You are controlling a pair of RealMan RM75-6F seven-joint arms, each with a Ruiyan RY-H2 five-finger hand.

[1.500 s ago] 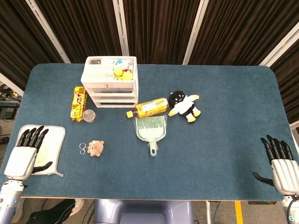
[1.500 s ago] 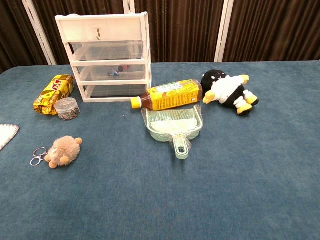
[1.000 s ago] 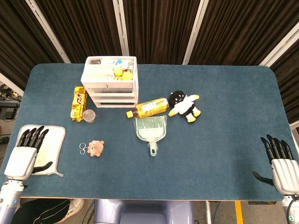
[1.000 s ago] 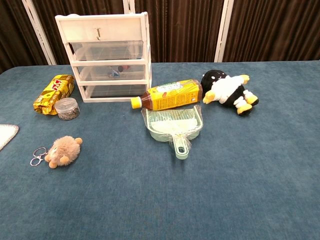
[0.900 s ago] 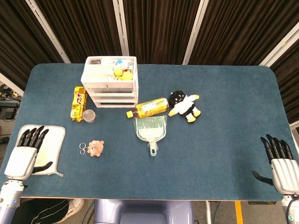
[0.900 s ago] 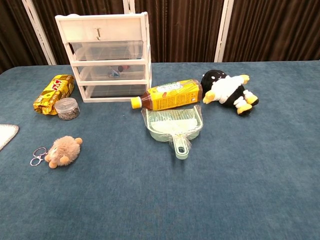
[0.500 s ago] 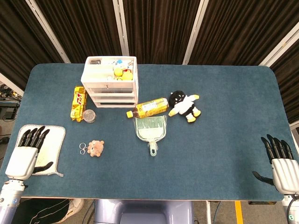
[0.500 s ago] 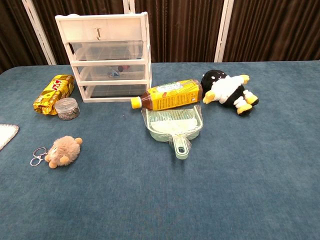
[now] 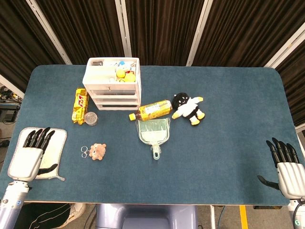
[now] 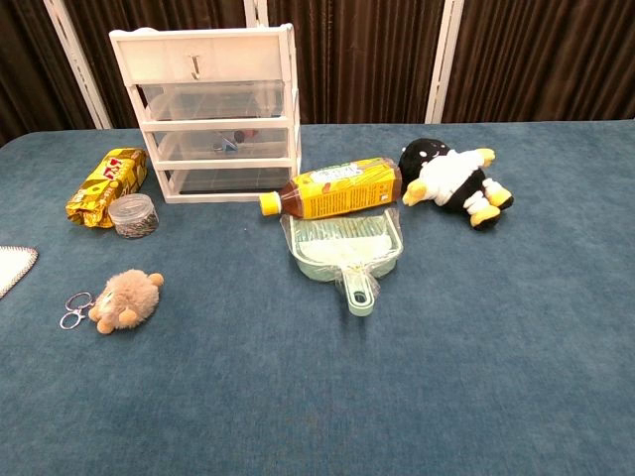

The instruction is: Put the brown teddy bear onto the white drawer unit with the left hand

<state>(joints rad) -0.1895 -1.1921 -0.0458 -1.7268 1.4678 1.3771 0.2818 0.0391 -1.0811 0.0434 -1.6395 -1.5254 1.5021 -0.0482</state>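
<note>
The small brown teddy bear [image 9: 98,151] [image 10: 126,300] lies on the blue table left of centre, a key ring beside it. The white drawer unit [image 9: 113,83] [image 10: 213,111] stands at the back left, with small toys on its top. My left hand [image 9: 31,153] hovers open over a white cloth at the front left, well left of the bear, holding nothing. My right hand [image 9: 287,170] is open at the front right corner, far from everything. Neither hand shows in the chest view.
A yellow snack pack [image 9: 80,104] and a small clear jar [image 9: 91,118] lie left of the drawers. A tea bottle [image 9: 151,110], a pale green dustpan [image 9: 154,133] and a black-and-white plush [image 9: 188,108] sit mid-table. The white cloth [image 9: 55,149] lies under my left hand.
My left hand has shifted slightly right and forward over the cloth. The bear, the other objects and the right hand have not moved.
</note>
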